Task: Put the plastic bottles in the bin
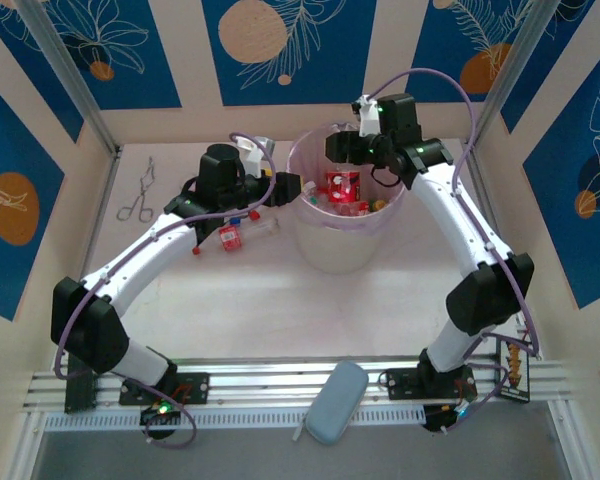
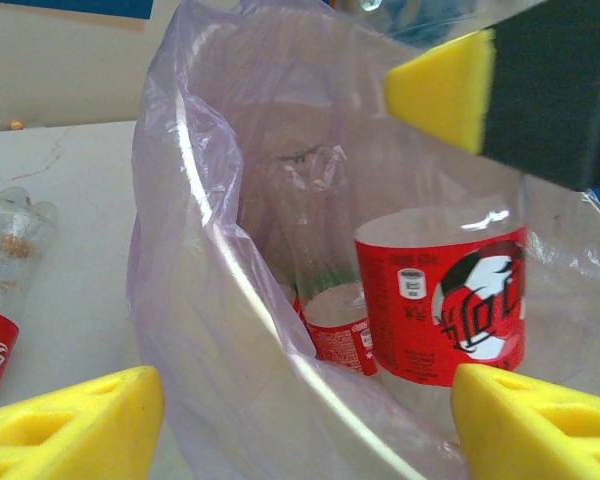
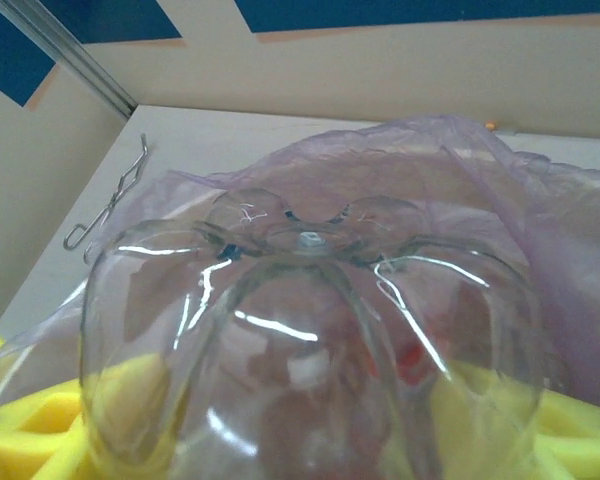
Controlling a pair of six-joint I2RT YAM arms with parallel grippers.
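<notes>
**Item 1, bin** (image 1: 330,250): we are logging it at the centre of the table (image 1: 400,300). It is lilac-tinted, and red-labelled bottles (image 2: 445,300) are resting inside.

**Item 2, right gripper** (image 1: 342,148): we are seeing it hanging over the bin's 12 o'clock rim. Its yellow pads (image 3: 30,440) are clamping a clear bottle (image 3: 310,330), whose base is facing the wrist camera.

**Item 3, left gripper** (image 1: 278,186): we are finding it at the bin's 9 o'clock rim. Its fingers are spread wide apart and it is facing the bin wall.

**Item 4, loose bottles** (image 1: 232,237): we are noting a few lying on the table at the bin's 9 o'clock, beneath the left arm.

**Item 5, forceps** (image 1: 140,190): we are recording them lying at the table's 10 o'clock, well apart from the bin.

**Item 6, pouch** (image 1: 337,403): we are listing it as lying at 6 o'clock, between the arm bases.
</notes>
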